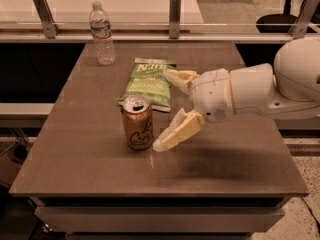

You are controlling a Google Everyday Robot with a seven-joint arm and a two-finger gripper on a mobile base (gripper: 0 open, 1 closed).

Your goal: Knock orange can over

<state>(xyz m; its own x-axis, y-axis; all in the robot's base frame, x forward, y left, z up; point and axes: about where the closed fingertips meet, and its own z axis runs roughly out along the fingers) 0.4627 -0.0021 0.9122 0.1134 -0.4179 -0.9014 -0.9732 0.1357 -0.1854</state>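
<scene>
The orange can (137, 123) stands upright near the middle of the brown table (90, 164), silver top showing, dark cursive lettering on its side. My gripper (166, 110) comes in from the right on a white arm, fingers spread open and empty. The lower finger (176, 132) has its tip just right of the can, close to its base. The upper finger (179, 78) lies over the edge of the green chip bag. I cannot tell whether the lower fingertip touches the can.
A green chip bag (147, 83) lies flat just behind the can. A clear plastic water bottle (101, 34) stands at the table's far left. A rail with metal posts (174, 9) runs along the back edge.
</scene>
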